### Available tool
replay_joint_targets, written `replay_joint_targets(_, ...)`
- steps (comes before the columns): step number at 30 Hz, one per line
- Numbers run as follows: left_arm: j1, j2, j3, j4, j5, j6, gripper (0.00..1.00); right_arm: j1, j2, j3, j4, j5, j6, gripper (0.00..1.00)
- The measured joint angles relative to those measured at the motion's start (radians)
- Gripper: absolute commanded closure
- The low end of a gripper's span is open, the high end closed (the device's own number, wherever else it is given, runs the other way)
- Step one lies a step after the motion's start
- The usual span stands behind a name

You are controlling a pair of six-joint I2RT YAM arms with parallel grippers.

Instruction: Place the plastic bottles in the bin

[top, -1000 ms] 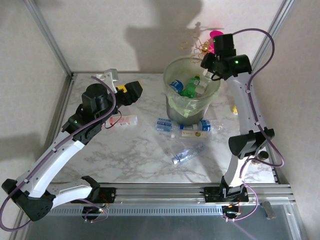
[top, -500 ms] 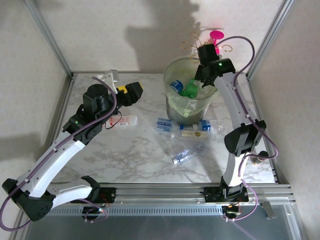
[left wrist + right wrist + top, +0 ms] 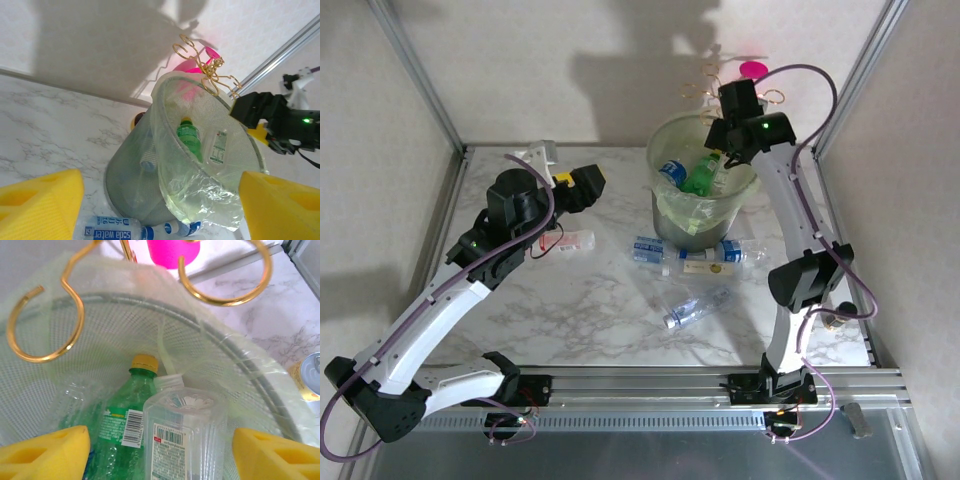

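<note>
right gripper [image 3: 160, 452] now opened over bin [image 3: 115, 330], clear bottle [image 3: 182, 440] released

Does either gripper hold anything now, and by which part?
Nothing is held. The left gripper and right gripper are both open; the clear bottle under the right one sits in the bin.

We look down past the right gripper [image 3: 160, 455], its yellow fingers [image 3: 45, 450] spread, into the bin [image 3: 240, 357], where a clear bottle [image 3: 182, 435] stands beside a green bottle [image 3: 120, 425]; gold hooks [image 3: 225, 292] curl above.
</note>
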Motion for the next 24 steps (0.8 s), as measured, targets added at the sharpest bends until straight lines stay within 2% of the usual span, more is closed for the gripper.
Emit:
replay_joint_targets(7,0.0,0.008,0.0,-0.01,-0.03,0.002,0.21,0.0,-0.061,-0.103,0.064,-0.035,-0.006,0.66)
replay_joint_targets(10,0.0,0.016,-0.004,-0.026,-0.052,-0.004,0.21,0.0,-0.045,-0.14,0.072,-0.048,-0.005,0.69)
replay_joint_targets(19,0.052,0.046,-0.045,-0.127,-0.118,-0.088,0.19,0.0,-0.003,-0.201,0.087,-0.057,0.013,0.67)
replay_joint_targets(24,0.091,0.086,-0.045,-0.175,-0.133,-0.179,0.14,0.002,-0.033,-0.151,0.126,-0.1,0.014,0.54)
